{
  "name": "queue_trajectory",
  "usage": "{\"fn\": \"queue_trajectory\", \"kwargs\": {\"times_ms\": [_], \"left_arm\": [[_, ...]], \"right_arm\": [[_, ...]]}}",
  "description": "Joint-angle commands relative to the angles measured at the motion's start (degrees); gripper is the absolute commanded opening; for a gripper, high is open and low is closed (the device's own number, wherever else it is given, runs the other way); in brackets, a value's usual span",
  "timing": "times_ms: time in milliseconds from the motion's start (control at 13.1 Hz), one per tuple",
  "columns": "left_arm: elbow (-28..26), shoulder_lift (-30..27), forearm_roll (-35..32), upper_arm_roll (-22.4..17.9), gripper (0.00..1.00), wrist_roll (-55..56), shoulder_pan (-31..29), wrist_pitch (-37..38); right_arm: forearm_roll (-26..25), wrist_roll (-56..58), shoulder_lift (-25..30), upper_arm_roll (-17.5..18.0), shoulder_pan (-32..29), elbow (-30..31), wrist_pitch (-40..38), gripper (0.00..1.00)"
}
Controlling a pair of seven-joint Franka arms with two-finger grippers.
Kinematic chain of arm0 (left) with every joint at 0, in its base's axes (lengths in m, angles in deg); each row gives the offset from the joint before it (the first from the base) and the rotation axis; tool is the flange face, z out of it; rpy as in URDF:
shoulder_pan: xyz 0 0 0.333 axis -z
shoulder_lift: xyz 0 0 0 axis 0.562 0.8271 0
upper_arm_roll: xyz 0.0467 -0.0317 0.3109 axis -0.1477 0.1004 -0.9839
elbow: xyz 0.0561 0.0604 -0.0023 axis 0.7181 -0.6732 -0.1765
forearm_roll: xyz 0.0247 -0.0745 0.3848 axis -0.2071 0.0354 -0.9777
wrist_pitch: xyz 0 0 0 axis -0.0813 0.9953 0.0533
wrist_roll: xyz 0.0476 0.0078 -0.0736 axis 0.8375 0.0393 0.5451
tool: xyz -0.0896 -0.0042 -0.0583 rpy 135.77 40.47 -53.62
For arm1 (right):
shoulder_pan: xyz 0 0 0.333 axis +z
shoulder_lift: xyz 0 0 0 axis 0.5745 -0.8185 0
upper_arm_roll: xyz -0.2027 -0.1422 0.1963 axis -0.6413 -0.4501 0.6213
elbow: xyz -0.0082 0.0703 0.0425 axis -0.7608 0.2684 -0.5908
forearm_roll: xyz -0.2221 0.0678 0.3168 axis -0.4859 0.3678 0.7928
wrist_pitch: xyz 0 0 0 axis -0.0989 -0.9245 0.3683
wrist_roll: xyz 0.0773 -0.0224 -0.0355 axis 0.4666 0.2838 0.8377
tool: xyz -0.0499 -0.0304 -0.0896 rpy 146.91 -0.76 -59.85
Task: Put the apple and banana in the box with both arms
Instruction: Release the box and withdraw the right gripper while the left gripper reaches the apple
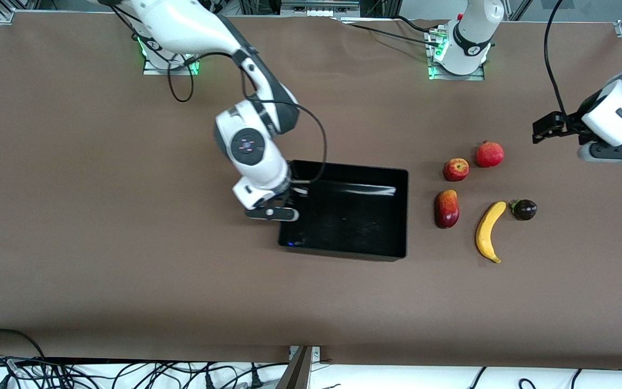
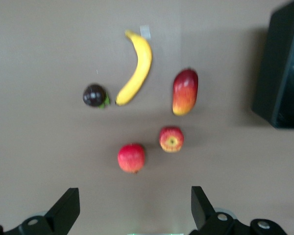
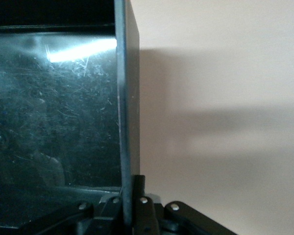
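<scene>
The brown table (image 1: 100,227) carries the black box (image 1: 400,216) near its middle. Toward the left arm's end lie the apple (image 1: 455,169), pomegranate (image 1: 489,154), mango (image 1: 446,209), banana (image 1: 489,231) and a dark round fruit (image 1: 524,209).

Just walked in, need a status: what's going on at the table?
The right gripper is clamped on the wall of the black box, which holds nothing. The left gripper hovers open above the fruit group at the left arm's end. The apple and banana lie on the table, untouched, beside a pomegranate, mango and a dark fruit.
</scene>
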State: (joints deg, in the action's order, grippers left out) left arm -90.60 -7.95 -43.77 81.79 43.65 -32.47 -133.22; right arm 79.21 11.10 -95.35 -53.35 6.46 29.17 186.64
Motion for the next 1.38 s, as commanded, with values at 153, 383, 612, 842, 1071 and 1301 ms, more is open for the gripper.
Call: {"fn": "queue_trajectory", "kwargs": {"times_ms": [153, 383, 612, 842, 1071, 1301], "left_arm": [[-2.75, 8.65, -1.05, 0.54, 1.0, -0.04, 0.38, -3.67], [-16.88, 6.03, -1.05, 0.63, 1.0, -0.66, -0.32, -18.94], [-33.57, 4.35, -0.01, 1.42, 1.0, 0.91, -0.15, -39.41], [-37.5, 5.65, 0.0, 5.79, 1.0, 9.95, 0.47, -45.46], [-39.59, 7.15, -0.97, 6.69, 1.0, 10.15, -0.06, -49.84], [-45.22, 8.73, -1.23, 6.78, 1.0, 9.98, 0.2, -59.67]], "right_arm": [[1.69, -6.32, -7.38, -0.52, 3.83, -6.17, 5.2, 0.0], [1.25, -6.41, -8.44, -0.61, 4.88, -6.17, 5.47, 0.0], [0.64, -5.8, -8.09, -0.87, 5.58, -6.17, 4.94, 0.48], [-1.82, -5.45, -6.95, -1.05, 6.38, -6.17, 4.24, 1.0], [-1.82, -3.44, -2.49, -3.5, 5.85, -7.22, -3.82, 1.0], [-1.39, 6.74, 5.69, -6.58, 1.75, -7.31, -14.89, 1.0]]}}
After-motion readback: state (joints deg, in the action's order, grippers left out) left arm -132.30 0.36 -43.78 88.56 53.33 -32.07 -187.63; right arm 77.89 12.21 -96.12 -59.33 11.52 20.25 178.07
